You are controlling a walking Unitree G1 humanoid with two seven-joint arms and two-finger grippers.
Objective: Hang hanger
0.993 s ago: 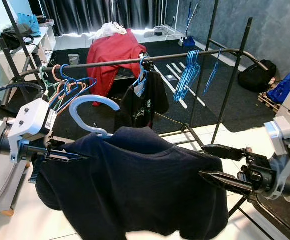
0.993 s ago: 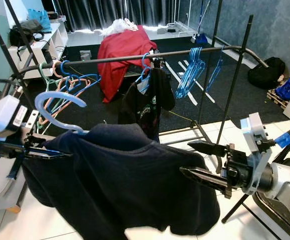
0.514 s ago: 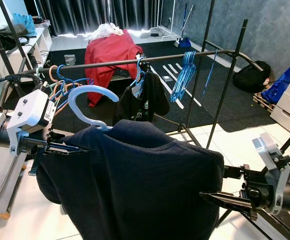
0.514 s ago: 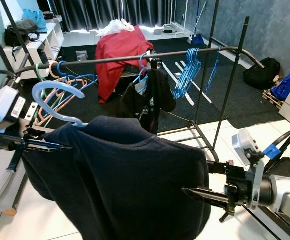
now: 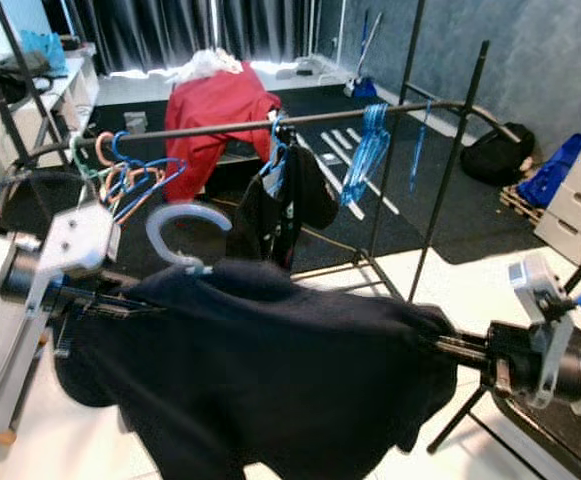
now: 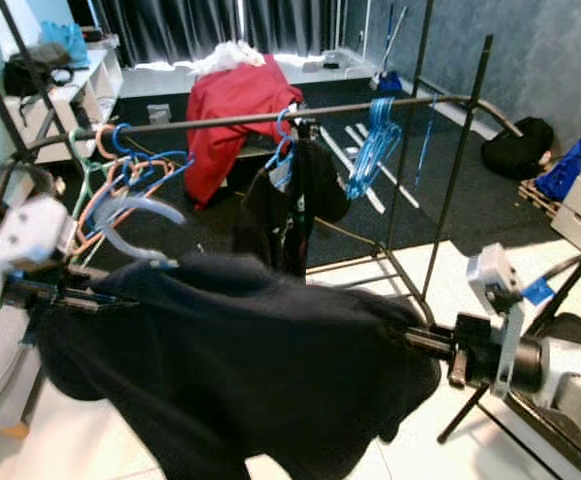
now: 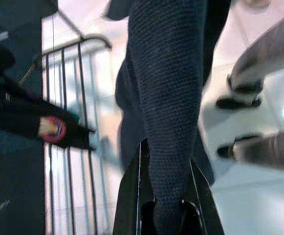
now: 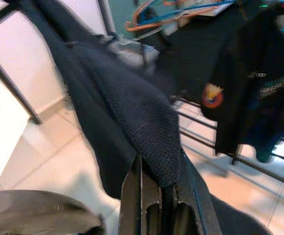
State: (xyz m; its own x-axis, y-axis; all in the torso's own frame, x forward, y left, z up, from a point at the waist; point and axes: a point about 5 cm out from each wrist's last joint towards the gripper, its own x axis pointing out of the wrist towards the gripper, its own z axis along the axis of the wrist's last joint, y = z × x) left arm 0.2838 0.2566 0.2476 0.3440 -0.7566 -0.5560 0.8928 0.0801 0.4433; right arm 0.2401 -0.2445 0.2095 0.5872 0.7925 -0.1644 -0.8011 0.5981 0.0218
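Both grippers have their jaws closed on a dark navy shirt (image 5: 270,370) that is stretched between them in front of the robot. The left gripper (image 7: 167,215) pinches a fold of the knitted fabric between its two black fingers at the shirt's left shoulder. The right gripper (image 8: 163,203) clamps another fold of the same cloth at the shirt's right shoulder, with its fingers buried in the bunched fabric. The shirt sits on a pale blue hanger (image 5: 185,235), whose curved hook rises from the collar, tilted and free in the air, not on any bar. The hook sits below and in front of the rail.

Behind the shirt stands a black clothes rack (image 5: 450,190) with a horizontal rail (image 5: 220,125) running across the scene. A black garment (image 5: 285,205) hangs from the middle of the rail on a blue hanger. To its right, a bunch of empty blue hangers (image 5: 368,150) hangs from the rail. At the rail's left end hang several empty hangers in orange, green and blue (image 5: 120,180). Beyond the rack, a red cloth (image 5: 215,110) is draped over furniture. A black bag (image 5: 498,155) rests against the blue-grey wall on the right. The floor below the shirt is white tile.
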